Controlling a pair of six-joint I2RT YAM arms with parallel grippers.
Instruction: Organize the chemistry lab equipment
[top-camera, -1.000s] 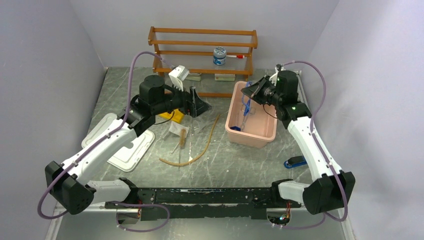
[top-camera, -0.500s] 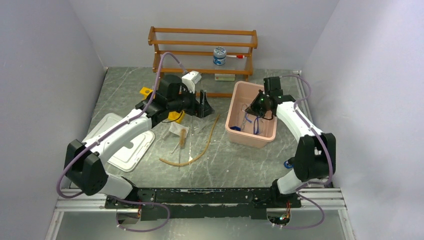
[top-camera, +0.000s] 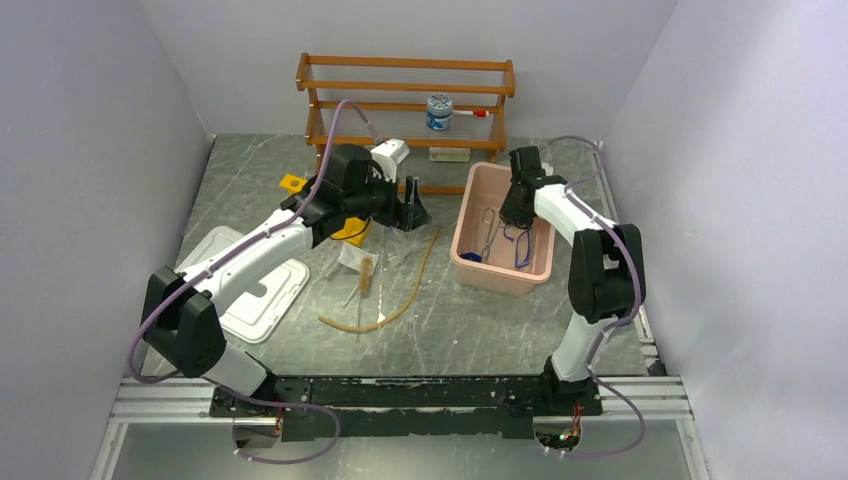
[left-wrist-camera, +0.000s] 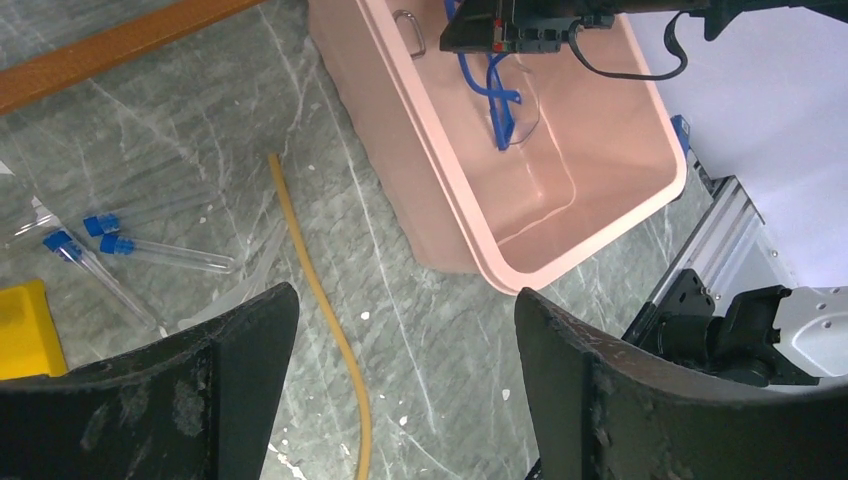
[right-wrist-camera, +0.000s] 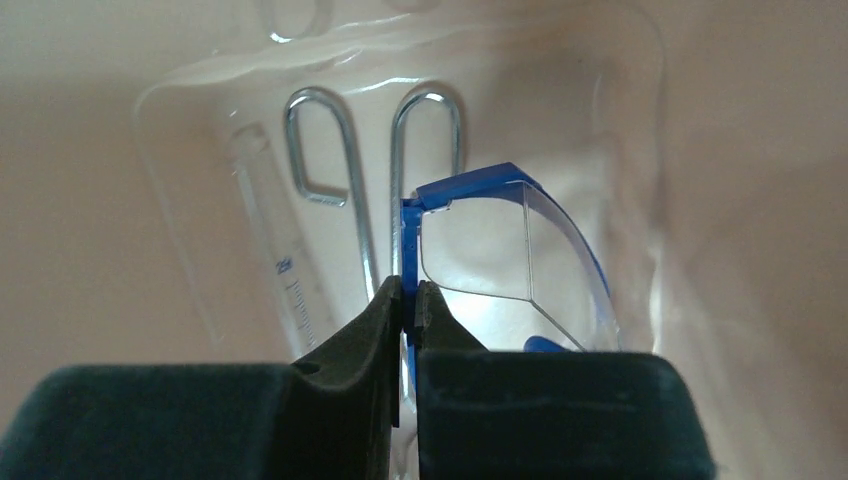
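My right gripper (right-wrist-camera: 410, 290) is down inside the pink bin (top-camera: 500, 283), shut on the thin blue arm of clear safety glasses (right-wrist-camera: 520, 250). Metal tongs (right-wrist-camera: 340, 190) and a clear graduated tube (right-wrist-camera: 285, 280) lie under them on the bin floor. My left gripper (left-wrist-camera: 405, 310) hangs open over the table just left of the bin, nothing between its fingers. The tan rubber hose (left-wrist-camera: 320, 300) runs beneath it. Blue-capped tubes (left-wrist-camera: 150, 250) lie to the left, beside the yellow rack (top-camera: 345, 232), which my left arm partly hides.
A wooden shelf (top-camera: 405, 100) stands at the back with a white-lidded jar (top-camera: 439, 111) on it. A white lid (top-camera: 250, 295) lies at the front left. A wire-handled brush (top-camera: 365, 275) rests next to the hose (top-camera: 415, 280).
My right arm has moved down into the bin, carrying the glasses with it. My left arm has moved down and a little to the right, jaws still open.
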